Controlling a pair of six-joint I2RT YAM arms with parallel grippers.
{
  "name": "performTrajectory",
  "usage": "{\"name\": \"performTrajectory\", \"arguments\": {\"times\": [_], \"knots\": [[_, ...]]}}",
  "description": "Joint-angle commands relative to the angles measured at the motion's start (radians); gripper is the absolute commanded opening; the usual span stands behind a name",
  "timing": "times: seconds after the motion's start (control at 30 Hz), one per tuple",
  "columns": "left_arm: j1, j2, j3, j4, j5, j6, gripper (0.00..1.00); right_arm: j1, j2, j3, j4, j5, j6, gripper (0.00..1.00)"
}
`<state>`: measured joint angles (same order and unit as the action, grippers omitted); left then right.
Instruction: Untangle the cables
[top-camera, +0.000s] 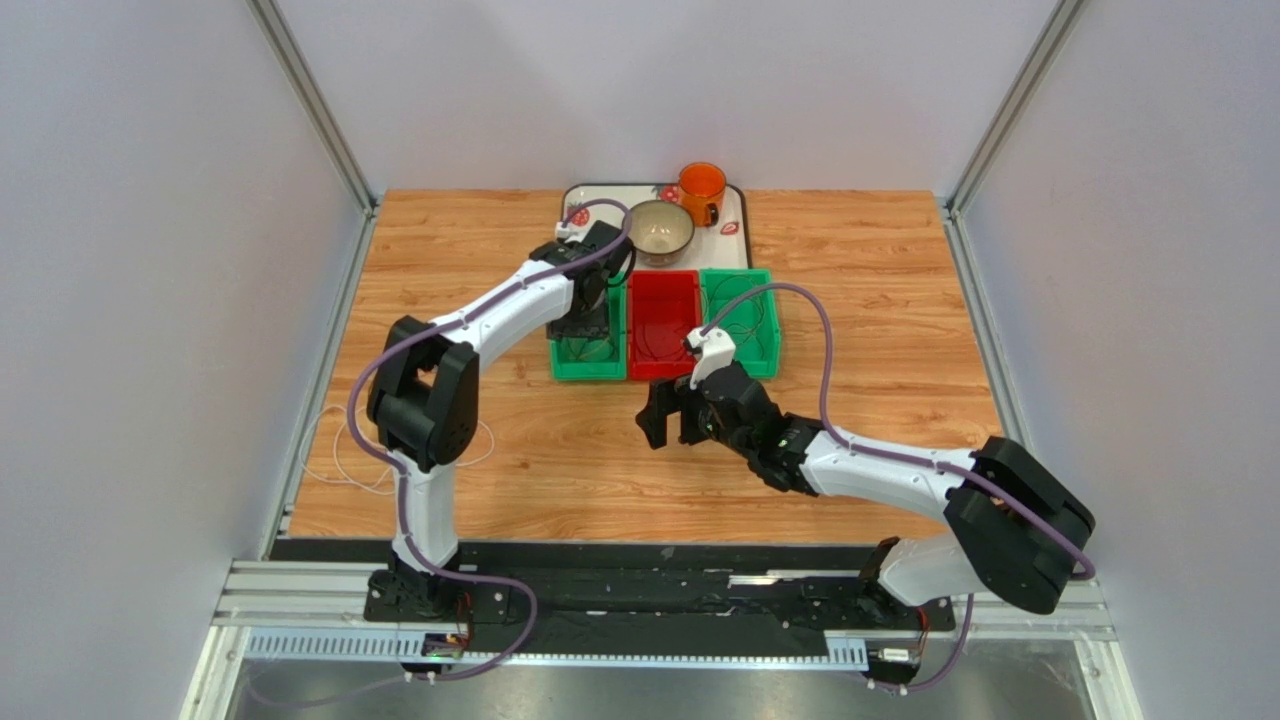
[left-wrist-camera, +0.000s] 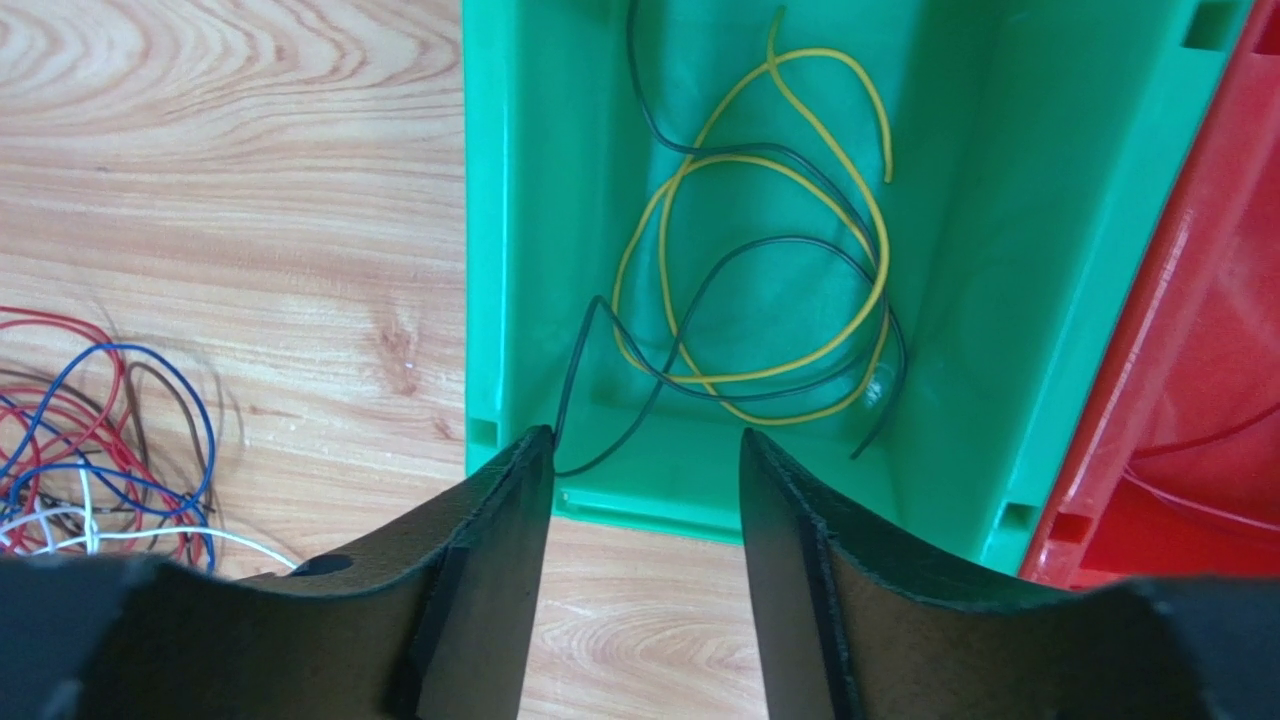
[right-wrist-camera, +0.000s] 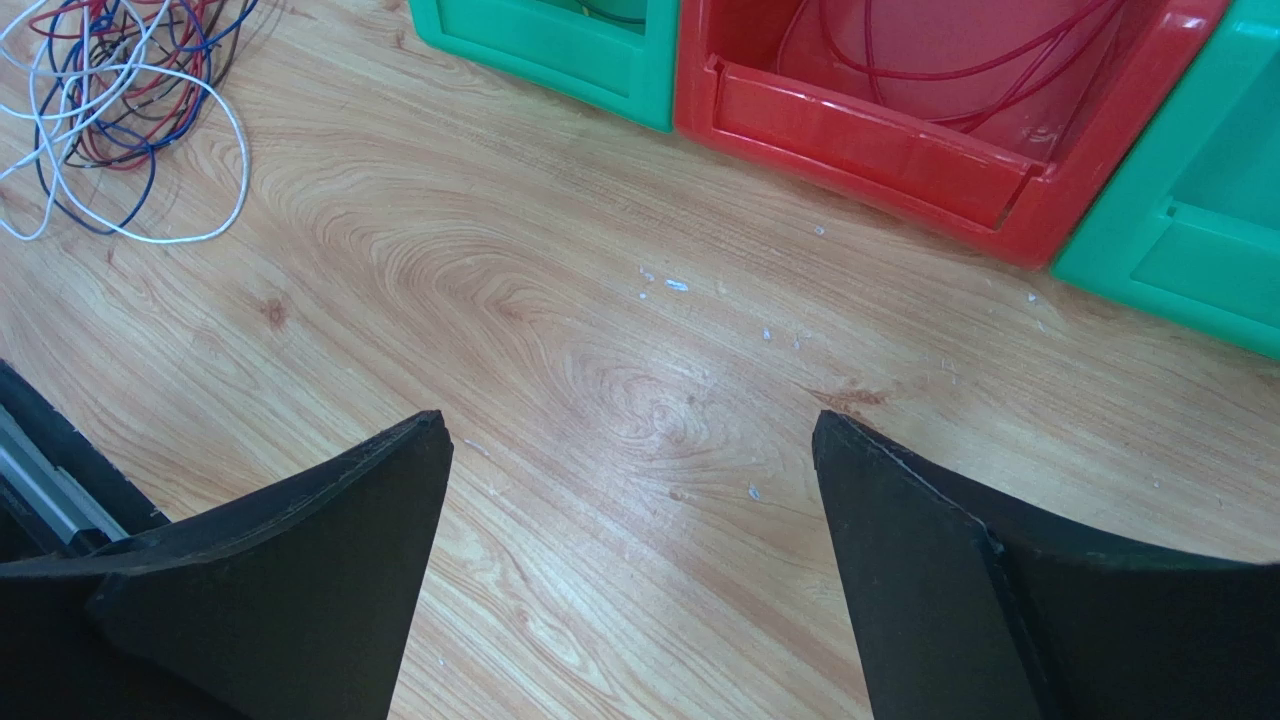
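Bright, even light; sharp focus.

bench: smooth wood-grain | green bin ahead of left claw: glossy plastic | red bin: glossy plastic

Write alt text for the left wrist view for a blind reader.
A yellow cable and a black cable lie looped in a green bin beyond the open left gripper. A red, blue and white tangle lies on the table at left; a red bin stands right.
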<state>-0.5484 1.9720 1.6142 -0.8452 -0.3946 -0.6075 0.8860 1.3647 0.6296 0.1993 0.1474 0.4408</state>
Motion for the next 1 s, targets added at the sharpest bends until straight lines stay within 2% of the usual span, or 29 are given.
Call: {"name": "performTrajectory", "arguments": {"times": [0.0, 0.33, 0.5, 0.67, 0.8, 0.83, 0.87, 0.9, 0.97], "knots": [[-0.016, -0.085, 0.027, 0.012, 0.016, 0.025, 0.59, 0.002, -0.007, 0.039, 0.022, 0.02, 0.003, 0.96], [-0.024, -0.183, 0.03, 0.02, 0.08, 0.061, 0.59, 0.002, -0.007, 0.039, 0.022, 0.02, 0.004, 0.96], [-0.024, -0.268, 0.039, -0.037, 0.045, 0.115, 0.54, 0.002, -0.009, 0.038, 0.022, 0.021, 0.003, 0.95], [-0.022, -0.376, 0.021, -0.098, 0.002, 0.176, 0.53, 0.002, -0.021, 0.024, 0.035, 0.018, -0.001, 0.95], [-0.024, -0.542, -0.028, -0.156, -0.088, 0.221, 0.5, 0.004, -0.023, 0.024, 0.037, 0.011, -0.005, 0.95], [-0.022, -0.583, -0.083, -0.153, -0.107, 0.227, 0.52, 0.002, -0.021, 0.024, 0.035, 0.008, -0.005, 0.95], [-0.024, -0.676, -0.123, -0.143, -0.146, 0.232, 0.58, 0.002, -0.021, 0.025, 0.034, 0.009, -0.004, 0.95], [-0.022, -0.729, -0.219, -0.096, -0.176, 0.254, 0.61, 0.002, -0.019, 0.027, 0.031, 0.008, -0.005, 0.95], [-0.022, -0.883, -0.311, -0.071, -0.181, 0.274, 0.65, 0.002, -0.019, 0.027, 0.031, 0.007, -0.005, 0.95]]}}
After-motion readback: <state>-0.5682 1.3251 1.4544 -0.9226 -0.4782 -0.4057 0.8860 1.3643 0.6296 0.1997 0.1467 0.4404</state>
